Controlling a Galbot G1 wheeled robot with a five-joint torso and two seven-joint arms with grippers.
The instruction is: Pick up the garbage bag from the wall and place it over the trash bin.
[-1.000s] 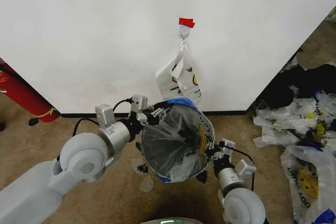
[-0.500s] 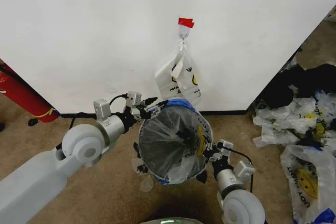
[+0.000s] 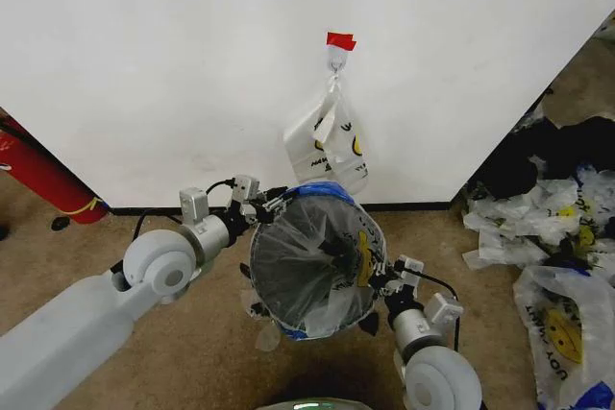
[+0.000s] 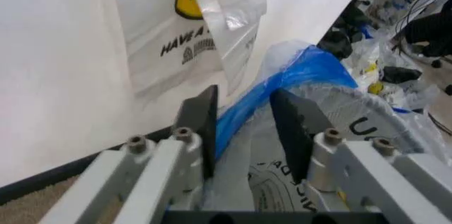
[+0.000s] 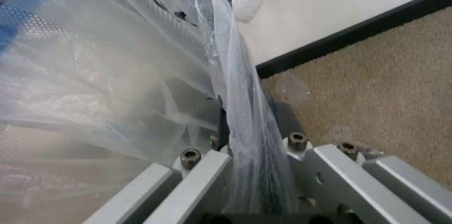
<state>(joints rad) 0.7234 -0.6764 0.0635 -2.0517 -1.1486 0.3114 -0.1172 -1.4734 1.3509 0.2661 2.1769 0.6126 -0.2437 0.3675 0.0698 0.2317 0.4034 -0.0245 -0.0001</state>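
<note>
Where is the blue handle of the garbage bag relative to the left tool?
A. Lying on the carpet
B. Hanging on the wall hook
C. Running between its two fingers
C: in the left wrist view the blue handle of the garbage bag runs between the left tool's spread fingers.

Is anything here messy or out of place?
Yes: crumpled plastic bags lie heaped on the floor at the right, and scraps lie by the trash bin. Another smiley bag hangs on the wall hook.

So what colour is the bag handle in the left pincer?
Blue handle, clearest in the left wrist view, between the left pincer fingers.
</note>
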